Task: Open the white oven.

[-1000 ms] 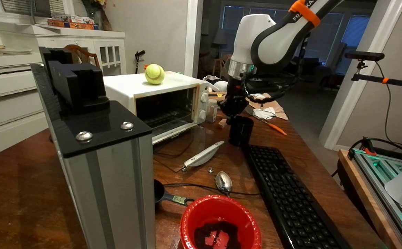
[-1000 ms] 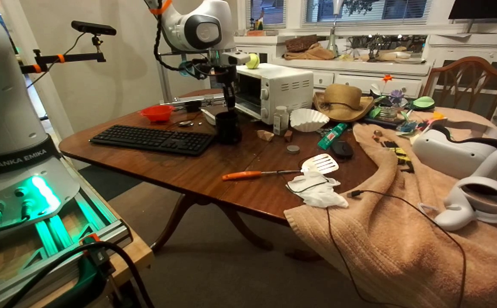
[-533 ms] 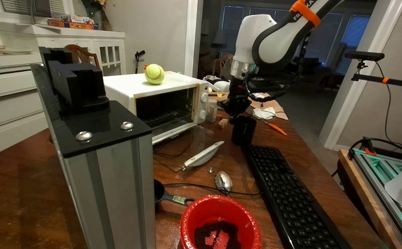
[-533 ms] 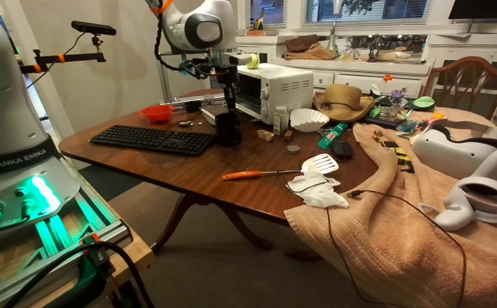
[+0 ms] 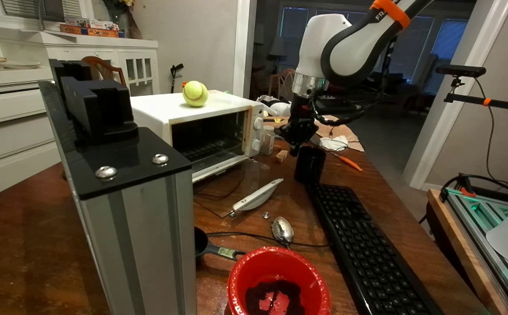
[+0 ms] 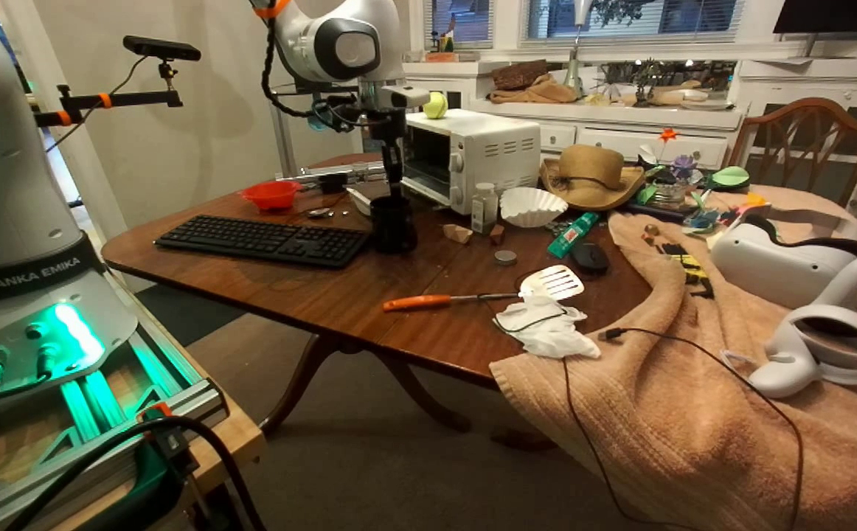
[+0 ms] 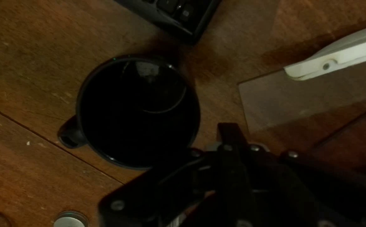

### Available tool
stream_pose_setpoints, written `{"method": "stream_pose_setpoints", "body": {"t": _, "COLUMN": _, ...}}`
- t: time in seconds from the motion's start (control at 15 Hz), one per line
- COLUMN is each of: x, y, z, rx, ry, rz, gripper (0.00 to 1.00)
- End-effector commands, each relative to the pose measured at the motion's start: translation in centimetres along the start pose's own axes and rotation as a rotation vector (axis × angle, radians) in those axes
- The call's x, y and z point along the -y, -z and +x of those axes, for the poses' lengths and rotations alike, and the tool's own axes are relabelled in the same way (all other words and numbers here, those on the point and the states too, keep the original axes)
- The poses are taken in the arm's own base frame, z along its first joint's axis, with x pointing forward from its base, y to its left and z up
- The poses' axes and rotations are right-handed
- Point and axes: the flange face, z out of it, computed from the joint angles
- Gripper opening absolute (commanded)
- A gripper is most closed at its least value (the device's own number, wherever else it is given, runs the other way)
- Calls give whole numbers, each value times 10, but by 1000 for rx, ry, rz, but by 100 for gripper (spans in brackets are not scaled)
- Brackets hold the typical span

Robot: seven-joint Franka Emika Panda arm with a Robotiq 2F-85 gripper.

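- Last sec: mug (image 5: 310,165) slid a bit farther out from oven (image 6: 484,158); gripper (image 7: 229,129) shifted slightly too, prob. having nudged it.
- Oven on table (image 6: 340,291), door (image 7: 283,101) dropped out in front, handle (image 5: 258,194) at its outer edge; no change seen in either.
- So opening looks done; the nudge adds nothing to it, prob. a side effect of clearing the door.
- Gripper out front of oven, just beside mug: fingers (image 7: 231,138) look drawn together, nothing seen btwn; contact w/ mug can't be told.
- Count: 1 oven w/ 2 knobs (image 5: 258,124); 1 ball (image 5: 195,93) atop it; 1 bottle (image 6: 483,209) just beside its knob end; 2 wood blocks (image 6: 458,234) nr same end.
- Out front of oven: 1 mug, 1 kbd (image 6: 262,240), 1 spoon (image 5: 283,229); 1 bowl (image 5: 276,264) well apart.
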Motion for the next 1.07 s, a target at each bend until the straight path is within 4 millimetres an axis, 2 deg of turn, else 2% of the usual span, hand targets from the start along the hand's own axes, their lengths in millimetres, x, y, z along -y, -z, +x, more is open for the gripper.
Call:
{"method": "stream_pose_setpoints", "body": {"t": 0.0, "x": 26, "y": 16, "z": -14, "rx": -13, "ry": 37, "rz": 42, "gripper": 0}}
{"method": "stream_pose_setpoints", "body": {"t": 0.13, "x": 42, "y": 26, "z": -21, "rx": -34, "ry": 76, "rz": 64, "gripper": 0}}
{"method": "stream_pose_setpoints", "body": {"t": 0.2, "x": 49, "y": 31, "z": -23, "rx": -44, "ry": 85, "rz": 75, "gripper": 5}}
{"method": "stream_pose_setpoints", "body": {"t": 0.27, "x": 53, "y": 36, "z": -26, "rx": -43, "ry": 97, "rz": 74, "gripper": 27}}
{"method": "stream_pose_setpoints", "body": {"t": 0.4, "x": 60, "y": 51, "z": -30, "rx": -65, "ry": 110, "rz": 89, "gripper": 30}}
{"method": "stream_pose_setpoints", "body": {"t": 0.47, "x": 62, "y": 61, "z": -32, "rx": -75, "ry": 112, "rz": 99, "gripper": 35}}
{"method": "stream_pose_setpoints", "body": {"t": 0.67, "x": 67, "y": 92, "z": -35, "rx": -105, "ry": 139, "rz": 120, "gripper": 59}}
{"method": "stream_pose_setpoints", "body": {"t": 1.0, "x": 69, "y": 132, "z": -38, "rx": -164, "ry": 244, "rz": 149, "gripper": 97}}
